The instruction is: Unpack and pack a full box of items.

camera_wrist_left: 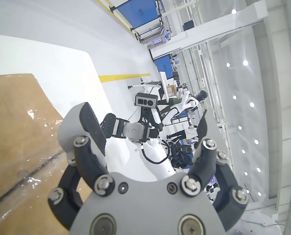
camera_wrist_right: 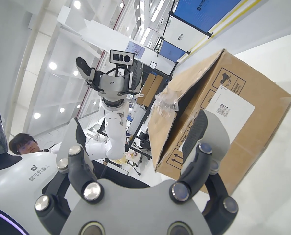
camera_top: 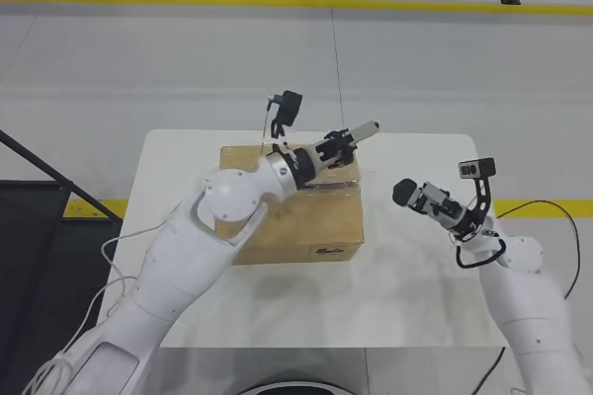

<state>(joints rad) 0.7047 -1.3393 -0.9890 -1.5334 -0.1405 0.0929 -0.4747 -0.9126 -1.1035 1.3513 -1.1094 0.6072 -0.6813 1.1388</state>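
Counting: one box (camera_top: 306, 222), two pincers, one table (camera_top: 178, 158).

The left pincer (camera_top: 351, 143) is hanging with its fingers spread wide and gripping nothing. The box is lying directly beneath it, under its wrist and fingers, with the fingertips poking out past the box's corner. The right pincer (camera_top: 410, 194) is hovering with fingers parted too and is also carrying nothing. The box is sitting in front of its fingertips, near but not touching, with bare table showing between them.

The box is looking like plain brown cardboard and is resting flat on the white table. Glossy clear tape (camera_wrist_left: 37, 128) is running along the top seam. From the right wrist view a dark gap is showing under one top flap, with crumpled tape sticking up at its edge. One white label (camera_wrist_right: 229, 107) and black handling symbols are facing the right pincer.
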